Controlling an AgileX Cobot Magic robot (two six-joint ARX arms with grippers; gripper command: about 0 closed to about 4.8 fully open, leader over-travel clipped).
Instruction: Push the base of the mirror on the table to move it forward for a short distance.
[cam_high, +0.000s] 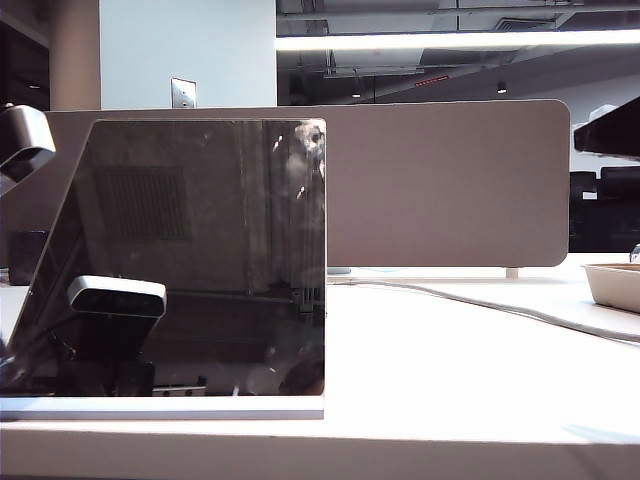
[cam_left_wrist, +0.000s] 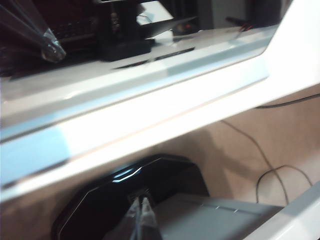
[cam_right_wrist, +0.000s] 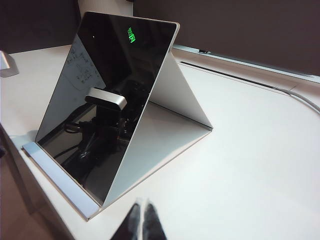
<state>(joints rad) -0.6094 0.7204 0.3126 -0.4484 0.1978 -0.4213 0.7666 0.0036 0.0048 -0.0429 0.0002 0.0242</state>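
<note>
Mirror (cam_high: 200, 250): square, dark, glossy panel, smudged near its upper right corner; leans back on a white folded stand (cam_right_wrist: 170, 125); stands at the front left of the surface (cam_high: 450, 360), close to the front edge. Base (cam_high: 160, 407): thin flat pale slab along the mirror's bottom edge, as wide as the mirror; lies flat just behind the surface's front edge; nothing touches it.

Container: shallow beige tray (cam_high: 612, 285) at the far right of the surface, cut by the frame edge; contents cannot be told.

Edges and room: bare white surface stretches right of and behind the mirror; a grey cable (cam_high: 480, 303) crosses it behind, well apart from the mirror; a grey-brown rounded divider panel (cam_high: 450, 185) closes the rear.

Right hand (cam_right_wrist: 142, 222): above the surface, at the far right, well apart from the mirror; fingertips together, holding nothing.

Left hand (cam_left_wrist: 142, 220): in front of the surface's front edge; fingertips together, holding nothing.
</note>
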